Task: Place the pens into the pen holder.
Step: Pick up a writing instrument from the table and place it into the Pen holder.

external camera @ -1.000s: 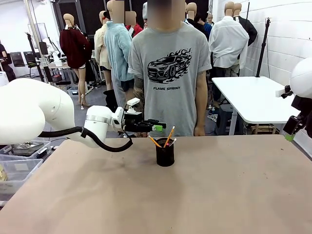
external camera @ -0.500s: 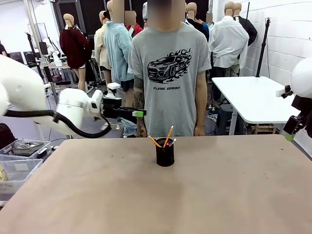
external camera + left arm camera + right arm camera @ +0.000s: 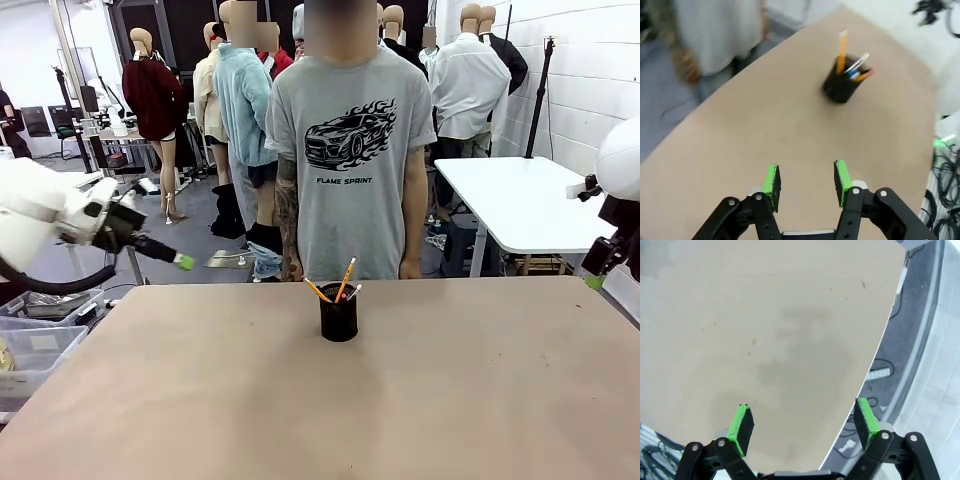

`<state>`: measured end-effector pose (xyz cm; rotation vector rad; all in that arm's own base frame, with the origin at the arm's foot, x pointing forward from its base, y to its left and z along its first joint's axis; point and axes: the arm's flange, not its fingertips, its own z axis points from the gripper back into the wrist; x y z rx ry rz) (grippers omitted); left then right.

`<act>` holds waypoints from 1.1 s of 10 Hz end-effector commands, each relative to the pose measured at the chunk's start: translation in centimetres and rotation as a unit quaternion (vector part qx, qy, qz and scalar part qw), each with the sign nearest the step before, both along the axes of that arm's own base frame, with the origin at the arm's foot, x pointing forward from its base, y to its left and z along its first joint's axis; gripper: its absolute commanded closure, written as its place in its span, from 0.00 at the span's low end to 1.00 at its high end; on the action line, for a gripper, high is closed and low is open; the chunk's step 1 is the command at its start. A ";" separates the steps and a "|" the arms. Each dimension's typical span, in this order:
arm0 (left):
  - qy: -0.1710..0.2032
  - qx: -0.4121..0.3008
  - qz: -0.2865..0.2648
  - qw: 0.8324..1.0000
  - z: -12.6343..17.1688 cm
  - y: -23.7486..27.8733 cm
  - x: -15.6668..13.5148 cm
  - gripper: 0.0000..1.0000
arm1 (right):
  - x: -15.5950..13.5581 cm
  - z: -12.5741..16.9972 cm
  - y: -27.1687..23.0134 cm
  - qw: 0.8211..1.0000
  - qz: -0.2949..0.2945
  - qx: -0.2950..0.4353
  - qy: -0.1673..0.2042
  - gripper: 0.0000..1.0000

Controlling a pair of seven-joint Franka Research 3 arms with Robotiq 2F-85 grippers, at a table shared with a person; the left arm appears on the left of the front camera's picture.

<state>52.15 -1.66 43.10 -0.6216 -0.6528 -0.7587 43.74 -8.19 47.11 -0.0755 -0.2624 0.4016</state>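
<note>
The black mesh pen holder (image 3: 339, 318) stands upright near the table's far edge at the middle. Several pens (image 3: 345, 279) lean out of its top, among them two yellow-orange pencils. The left wrist view has the pen holder (image 3: 839, 88) ahead and to the right, with a pencil, a silver pen and a blue one (image 3: 842, 49) in it. My left gripper (image 3: 183, 262) hangs above the left part of the table, well away from the holder. Its jaws (image 3: 806, 179) are open, with nothing between them. At the right edge, my right gripper (image 3: 596, 280) is wide open (image 3: 805, 421) over bare tabletop.
A person in a grey T-shirt (image 3: 345, 150) stands at the far side, right behind the holder, arms down. Plastic bins (image 3: 40, 340) sit off the left side. A white table (image 3: 520, 200) stands at the back right. The table's edge (image 3: 875, 355) runs close under my right gripper.
My left arm has drawn back from beside the pen holder to the left, above the left part of the table, its jaws open throughout. The right arm and the holder have not moved.
</note>
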 end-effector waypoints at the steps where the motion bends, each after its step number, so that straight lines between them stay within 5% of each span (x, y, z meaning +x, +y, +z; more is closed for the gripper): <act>1: 0.046 0.047 0.101 0.993 0.9 1.7 -3.1 0.43 | 0.0 -0.2 0.3 1.000 -0.008 -0.010 0.003 0.00; 3: 0.047 0.087 0.199 0.975 0.3 4.9 -5.8 0.43 | 0.0 -0.2 0.3 1.000 -0.008 -0.010 0.003 0.00; 5: 0.080 0.149 0.213 0.962 0.2 6.9 -9.0 0.43 | 0.0 -0.2 0.3 1.000 -0.008 -0.010 0.003 0.00; 6: 0.058 0.141 0.199 0.968 -0.2 6.9 -9.6 0.43 | 0.0 -0.2 0.3 1.000 -0.008 -0.010 0.003 0.00; 7: 0.053 0.122 0.213 0.968 -1.0 7.1 -7.1 0.43 | 0.0 -0.2 0.3 1.000 -0.008 -0.010 0.003 0.00; 11: 0.053 0.122 0.213 0.968 -1.0 7.1 -7.1 0.43 | 0.0 -0.2 0.3 1.000 -0.008 -0.010 0.003 0.00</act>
